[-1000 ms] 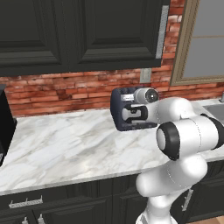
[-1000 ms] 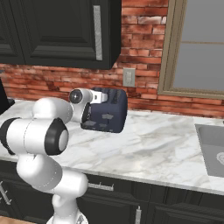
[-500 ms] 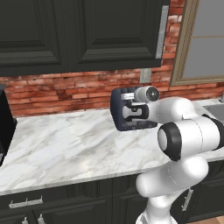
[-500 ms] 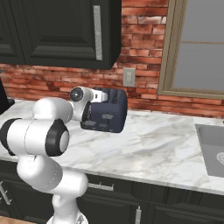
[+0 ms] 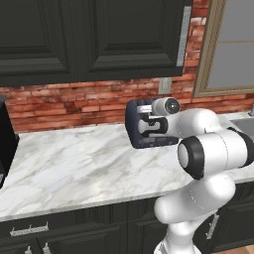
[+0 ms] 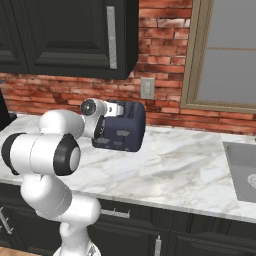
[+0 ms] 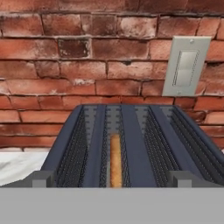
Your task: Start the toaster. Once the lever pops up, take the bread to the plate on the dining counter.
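The dark navy toaster [image 5: 133,130] [image 6: 126,131] stands on the marble wall counter [image 5: 74,163] against the brick wall. My gripper [image 5: 145,119] [image 6: 107,120] hovers just in front of and slightly above it, open, with nothing between its fingers. The hand view looks down along the toaster [image 7: 135,148] top. Its slots run away from me. The bread [image 7: 115,159], a thin golden-brown edge, sits low in the second slot from the left. The plate and the dining counter are out of view.
A tall black appliance [image 5: 6,144] stands at the counter's left end. A sink [image 6: 242,167] lies to the right. Dark upper cabinets [image 5: 89,34] hang above, a window [image 6: 225,50] is at right, and a light switch [image 7: 185,65] sits behind the toaster.
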{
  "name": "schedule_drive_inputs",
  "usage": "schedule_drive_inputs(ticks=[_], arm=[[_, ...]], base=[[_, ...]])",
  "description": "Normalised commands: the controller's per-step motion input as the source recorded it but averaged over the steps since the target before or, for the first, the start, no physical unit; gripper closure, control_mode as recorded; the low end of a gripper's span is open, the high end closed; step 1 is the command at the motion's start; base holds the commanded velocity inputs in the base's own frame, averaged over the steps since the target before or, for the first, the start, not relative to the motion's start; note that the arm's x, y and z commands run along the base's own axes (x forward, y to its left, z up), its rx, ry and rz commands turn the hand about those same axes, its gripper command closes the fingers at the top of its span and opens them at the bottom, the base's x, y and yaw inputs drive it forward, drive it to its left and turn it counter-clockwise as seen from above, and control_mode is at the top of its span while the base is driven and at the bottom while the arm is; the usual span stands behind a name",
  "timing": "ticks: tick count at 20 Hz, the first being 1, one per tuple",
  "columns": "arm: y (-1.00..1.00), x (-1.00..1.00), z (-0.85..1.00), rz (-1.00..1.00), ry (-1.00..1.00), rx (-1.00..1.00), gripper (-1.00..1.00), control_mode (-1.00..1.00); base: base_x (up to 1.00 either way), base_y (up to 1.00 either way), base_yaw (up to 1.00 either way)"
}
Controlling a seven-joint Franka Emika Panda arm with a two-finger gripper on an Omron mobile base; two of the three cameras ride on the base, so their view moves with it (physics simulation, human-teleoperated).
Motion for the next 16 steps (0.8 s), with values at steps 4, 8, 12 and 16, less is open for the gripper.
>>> schedule_drive_inputs(ticks=[4, 8, 12, 16], arm=[[0.0, 0.04, -0.08, 0.0, 0.02, 0.0, -1.0, -1.0], [0.0, 0.0, -0.13, 0.0, 0.0, 0.0, -1.0, -1.0], [0.0, 0.0, -0.13, 0.0, 0.0, 0.0, -1.0, -1.0], [0.0, 0.0, -0.08, 0.0, 0.0, 0.0, -1.0, -1.0]], base=[[0.0, 0.0, 0.0], [0.0, 0.0, 0.0], [0.0, 0.0, 0.0], [0.0, 0.0, 0.0]])
